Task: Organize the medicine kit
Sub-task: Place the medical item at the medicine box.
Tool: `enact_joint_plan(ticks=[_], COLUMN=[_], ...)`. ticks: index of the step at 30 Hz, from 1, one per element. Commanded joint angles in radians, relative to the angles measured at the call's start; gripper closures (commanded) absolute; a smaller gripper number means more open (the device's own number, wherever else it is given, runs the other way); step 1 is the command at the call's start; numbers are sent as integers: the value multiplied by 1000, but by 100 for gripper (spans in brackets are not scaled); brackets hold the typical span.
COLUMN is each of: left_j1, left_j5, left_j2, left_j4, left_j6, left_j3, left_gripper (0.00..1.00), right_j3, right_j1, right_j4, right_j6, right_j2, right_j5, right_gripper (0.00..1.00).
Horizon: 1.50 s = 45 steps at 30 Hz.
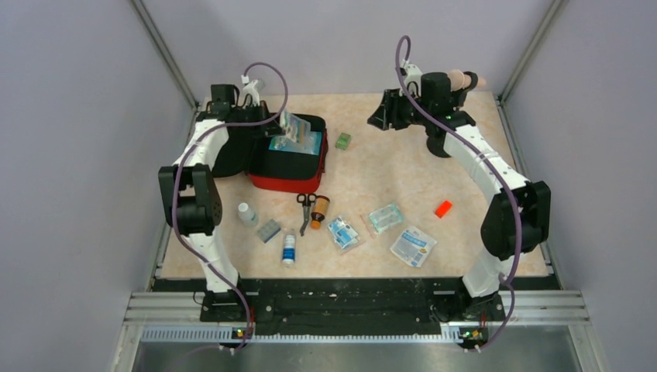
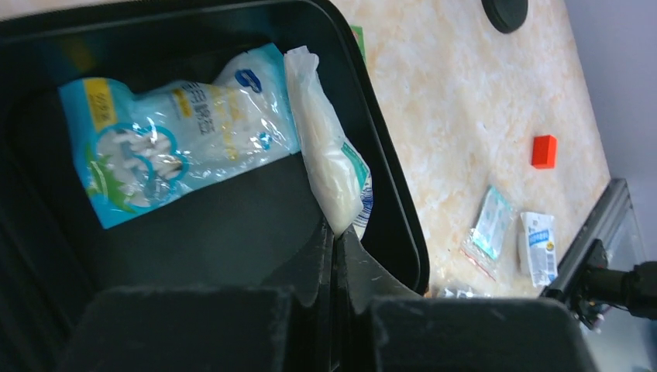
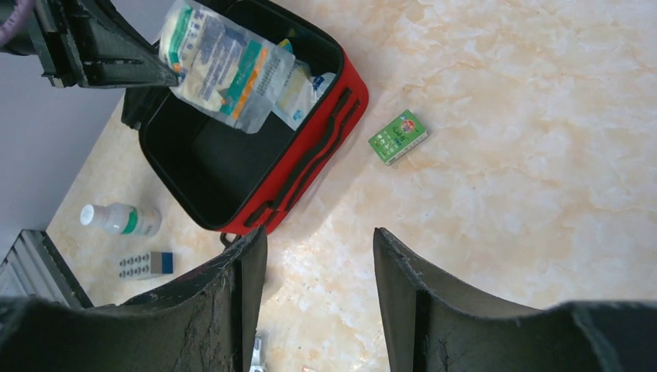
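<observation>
The medicine kit point(image 1: 288, 183) is a red pouch lying open at the back left, with its black lining point(image 2: 232, 232) showing. A blue packet point(image 2: 170, 147) lies inside it. My left gripper point(image 2: 338, 232) hangs over the open kit, shut on the corner of a clear white packet point(image 2: 329, 155) that dangles above the lining; the same packet point(image 3: 225, 66) shows in the right wrist view. My right gripper point(image 3: 319, 236) is open and empty above bare table to the right of the kit point(image 3: 310, 147). In the top view it point(image 1: 377, 116) sits at the back centre.
A green box point(image 1: 343, 140) lies right of the kit. Toward the front are scissors point(image 1: 304, 209), a brown bottle point(image 1: 318, 211), a white bottle point(image 1: 246, 214), a blister strip point(image 1: 268, 230), a tube point(image 1: 288, 249), three packets point(image 1: 385, 218) and an orange-red block point(image 1: 443, 208).
</observation>
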State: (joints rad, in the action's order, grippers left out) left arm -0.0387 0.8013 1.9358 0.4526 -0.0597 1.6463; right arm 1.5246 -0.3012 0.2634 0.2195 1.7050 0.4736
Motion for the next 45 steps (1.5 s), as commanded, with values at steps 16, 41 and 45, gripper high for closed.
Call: enact_joint_plan(ticks=[16, 41, 45], left_j1=[31, 81, 77], left_j5=[-22, -535, -558], left_j2=[121, 3, -56], left_j4=[-1, 105, 83], left_j6=[-11, 114, 162], left_j3=[-83, -24, 27], left_gripper=[100, 29, 27], right_j3=[-67, -171, -239], right_j1=[-10, -11, -11], right_j4=[-15, 68, 108], right_j6=[-33, -200, -338], right_j2=[-57, -95, -121], right_j5=[-5, -103, -91], right_gripper=[48, 47, 44])
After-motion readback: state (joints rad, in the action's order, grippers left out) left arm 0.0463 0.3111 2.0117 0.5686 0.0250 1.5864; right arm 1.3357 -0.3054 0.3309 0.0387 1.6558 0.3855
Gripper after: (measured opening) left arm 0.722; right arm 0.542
